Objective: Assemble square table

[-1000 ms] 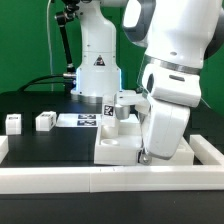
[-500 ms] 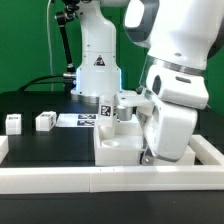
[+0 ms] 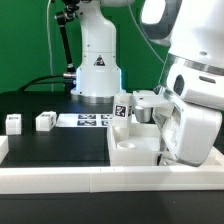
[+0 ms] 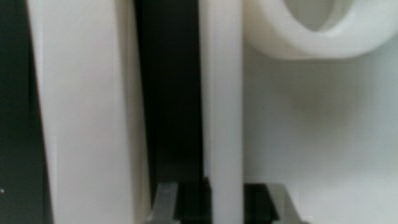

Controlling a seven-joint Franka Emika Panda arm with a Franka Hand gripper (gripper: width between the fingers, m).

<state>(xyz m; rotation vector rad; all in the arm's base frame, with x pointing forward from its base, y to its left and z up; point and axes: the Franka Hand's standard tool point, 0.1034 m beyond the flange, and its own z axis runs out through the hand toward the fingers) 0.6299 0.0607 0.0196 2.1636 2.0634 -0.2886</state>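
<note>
The white square tabletop (image 3: 135, 150) lies at the exterior view's right on the black table, just behind the front rail. Upright white legs, one with a tag (image 3: 123, 110), stand on it. My gripper (image 3: 164, 158) reaches down at the top's front edge. In the wrist view my gripper (image 4: 221, 203) is shut on the top's raised rim (image 4: 221, 100), which runs between the dark fingers (image 4: 183, 203). A round screw hole (image 4: 324, 28) shows in the top. Two loose white legs (image 3: 13, 122) (image 3: 45, 120) lie far left.
White border rails run along the front (image 3: 90, 180), the right (image 3: 214, 150) and the left (image 3: 3, 150). The front rail also shows in the wrist view (image 4: 80, 110). The marker board (image 3: 85, 120) lies in front of the robot base (image 3: 97, 75).
My gripper has slid the tabletop toward the exterior view's right along the front rail. The loose legs have not moved.
</note>
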